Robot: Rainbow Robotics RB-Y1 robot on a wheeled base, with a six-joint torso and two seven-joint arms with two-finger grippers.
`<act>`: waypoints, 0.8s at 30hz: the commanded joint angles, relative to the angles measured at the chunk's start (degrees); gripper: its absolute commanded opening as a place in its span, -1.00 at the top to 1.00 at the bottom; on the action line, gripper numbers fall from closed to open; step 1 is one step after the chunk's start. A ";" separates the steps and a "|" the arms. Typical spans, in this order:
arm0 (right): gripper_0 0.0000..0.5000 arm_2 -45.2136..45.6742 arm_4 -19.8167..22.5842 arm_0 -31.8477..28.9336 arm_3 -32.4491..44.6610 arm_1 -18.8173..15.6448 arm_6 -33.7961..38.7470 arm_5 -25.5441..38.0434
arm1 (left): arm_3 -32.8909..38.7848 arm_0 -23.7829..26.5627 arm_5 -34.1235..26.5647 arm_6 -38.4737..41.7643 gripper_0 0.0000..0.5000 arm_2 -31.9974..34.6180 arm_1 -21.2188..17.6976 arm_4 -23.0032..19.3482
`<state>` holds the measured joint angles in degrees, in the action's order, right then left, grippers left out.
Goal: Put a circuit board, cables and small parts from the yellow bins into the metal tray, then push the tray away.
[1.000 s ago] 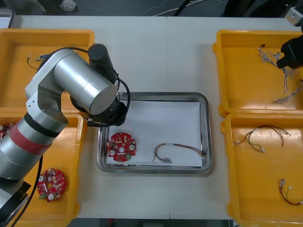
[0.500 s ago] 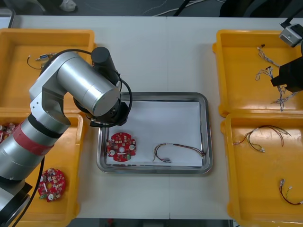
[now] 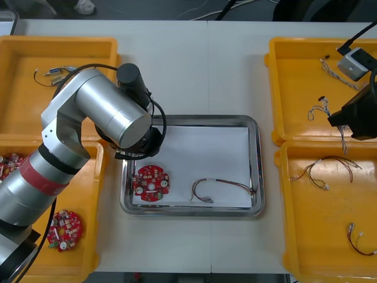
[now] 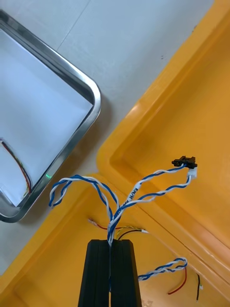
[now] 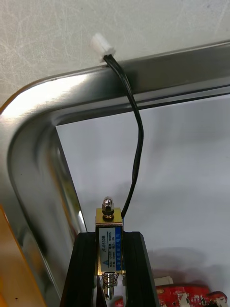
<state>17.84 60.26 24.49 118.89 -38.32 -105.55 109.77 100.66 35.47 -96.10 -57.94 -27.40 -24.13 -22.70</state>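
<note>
Two loads: left pincer (image 5: pixel 109 236) clamps small metal part (image 5: pixel 109 221) over metal tray (image 5: pixel 28 144) for release; right pincer (image 4: pixel 110 242) grips blue-white cable (image 4: pixel 130 198) for transfer.

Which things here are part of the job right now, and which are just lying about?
Job: small metal part in the left jaws, over a corner of the metal tray; blue and white cable in the right jaws, over the right bins; circuit board and red and yellow cable in the tray.
Lying about: spare circuit board in a left bin; loose cables in the right bins.
</note>
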 commanded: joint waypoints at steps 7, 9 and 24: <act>1.00 -1.31 0.30 -3.75 8.12 -1.50 4.48 0.23 | -0.20 -0.31 1.44 0.63 1.00 -1.16 1.46 0.73; 1.00 -1.75 0.21 -3.84 8.64 -1.41 5.00 0.23 | -0.20 -0.31 1.44 0.81 1.00 -1.07 1.46 0.55; 1.00 -5.35 -1.81 -3.93 10.49 -1.41 8.43 0.23 | -0.11 -0.22 1.70 1.77 -1.00 -1.16 1.46 -0.15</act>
<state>13.96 59.40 21.17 127.01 -38.32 -99.19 109.78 100.09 35.47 -94.98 -57.94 -27.41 -24.10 -22.60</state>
